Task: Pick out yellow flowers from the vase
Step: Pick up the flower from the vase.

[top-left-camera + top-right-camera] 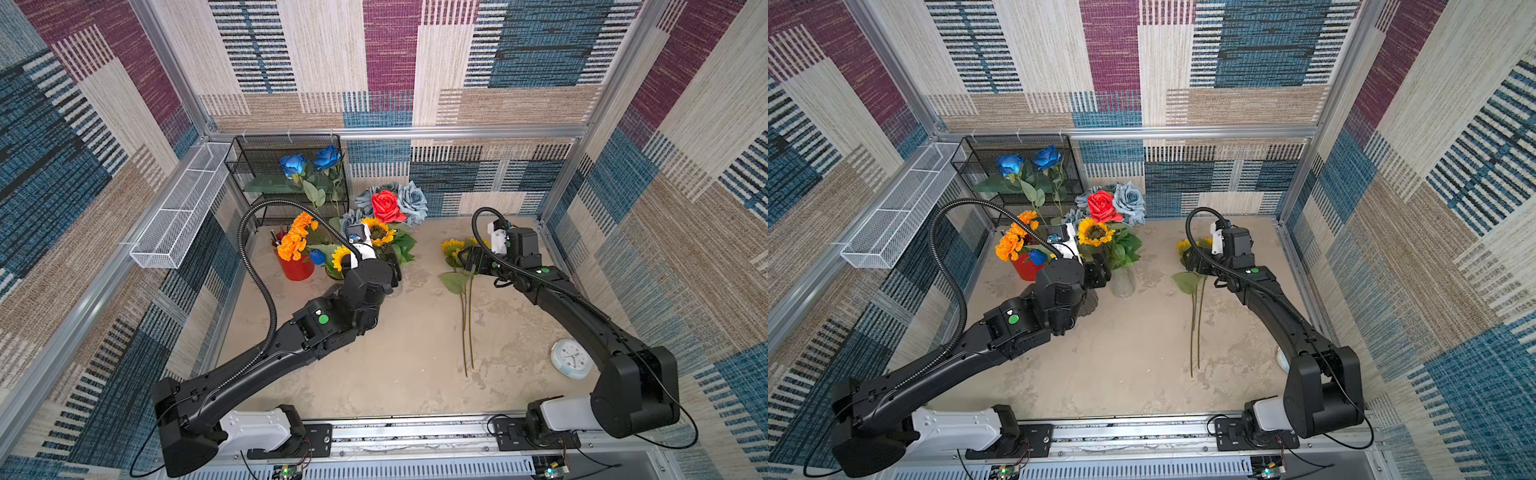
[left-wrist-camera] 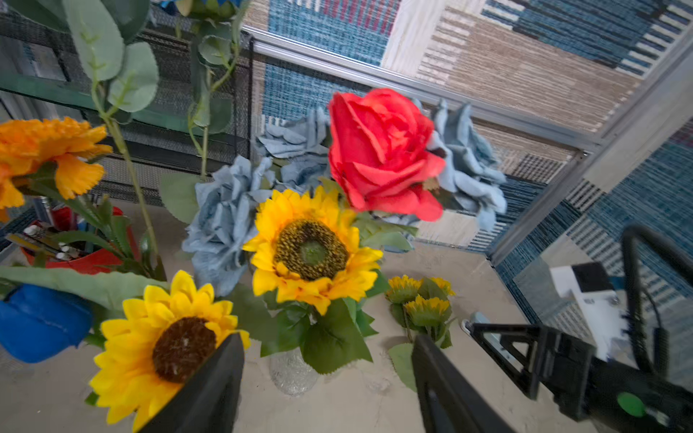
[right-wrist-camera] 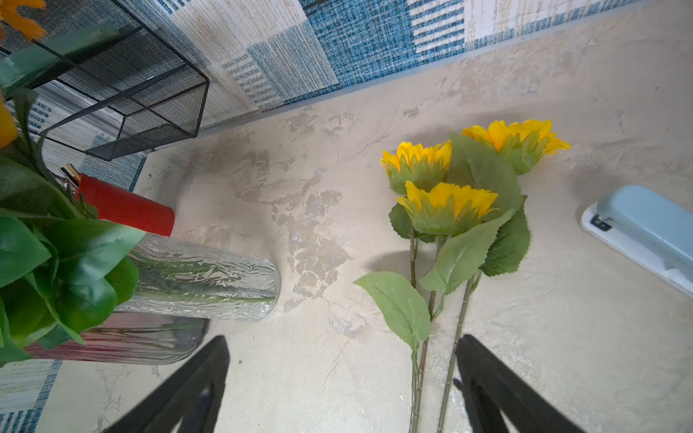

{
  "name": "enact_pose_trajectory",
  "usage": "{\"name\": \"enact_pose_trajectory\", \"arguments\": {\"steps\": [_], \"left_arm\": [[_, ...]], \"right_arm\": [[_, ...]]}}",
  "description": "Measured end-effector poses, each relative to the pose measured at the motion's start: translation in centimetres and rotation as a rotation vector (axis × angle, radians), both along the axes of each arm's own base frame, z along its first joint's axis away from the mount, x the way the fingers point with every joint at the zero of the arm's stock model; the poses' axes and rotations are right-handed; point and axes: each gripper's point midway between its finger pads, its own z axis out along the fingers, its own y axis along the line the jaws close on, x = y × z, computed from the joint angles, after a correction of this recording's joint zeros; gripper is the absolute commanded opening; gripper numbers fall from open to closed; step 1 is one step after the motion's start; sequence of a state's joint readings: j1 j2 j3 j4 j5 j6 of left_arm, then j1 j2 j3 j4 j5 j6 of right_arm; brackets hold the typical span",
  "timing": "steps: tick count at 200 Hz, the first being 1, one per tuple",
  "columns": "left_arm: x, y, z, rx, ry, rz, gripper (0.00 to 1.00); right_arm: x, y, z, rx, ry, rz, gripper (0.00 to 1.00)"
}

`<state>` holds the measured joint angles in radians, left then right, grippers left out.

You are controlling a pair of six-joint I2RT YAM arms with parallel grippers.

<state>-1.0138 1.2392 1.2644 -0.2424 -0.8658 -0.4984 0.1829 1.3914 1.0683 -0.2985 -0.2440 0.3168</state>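
Beside the vase, with left fingers parted and empty, slip under the sunflower head and pinch its stem.

Yellow-petalled sunflowers with dark brown centres stand out against a red rose and dusty-blue roses at centre frame in both top views. Orange blooms rise above a red cup to their left. A black mesh rack sits upper left. The bench is mottled beige; the walls carry blue, maroon and tan striped patchwork.
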Motion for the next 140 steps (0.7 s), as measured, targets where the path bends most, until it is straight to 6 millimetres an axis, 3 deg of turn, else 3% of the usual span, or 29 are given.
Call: {"name": "enact_pose_trajectory", "arguments": {"steps": [26, 42, 66, 107, 140], "left_arm": [[0.1, -1.4, -3.4, 0.062, 0.025, 0.002, 0.68], [0.4, -1.7, -5.3, 0.107, 0.044, 0.018, 0.61], [1.1, -1.6, -5.8, 0.105, 0.026, 0.060, 0.55], [3.9, 0.9, -7.1, 0.075, 0.022, 0.144, 0.55], [6.1, 1.6, -7.6, 0.029, 0.037, 0.118, 0.56]], "right_arm": [[0.0, 0.2, 0.0, 0.006, -0.003, 0.008, 0.96], [-0.1, 0.2, -0.1, 0.009, 0.000, 0.013, 0.96], [-0.3, 0.3, -0.3, 0.010, 0.003, 0.015, 0.96], [-0.4, 0.2, -0.2, 0.011, 0.000, 0.014, 0.96], [-0.6, 0.3, 0.0, 0.016, -0.005, 0.019, 0.96]]}}
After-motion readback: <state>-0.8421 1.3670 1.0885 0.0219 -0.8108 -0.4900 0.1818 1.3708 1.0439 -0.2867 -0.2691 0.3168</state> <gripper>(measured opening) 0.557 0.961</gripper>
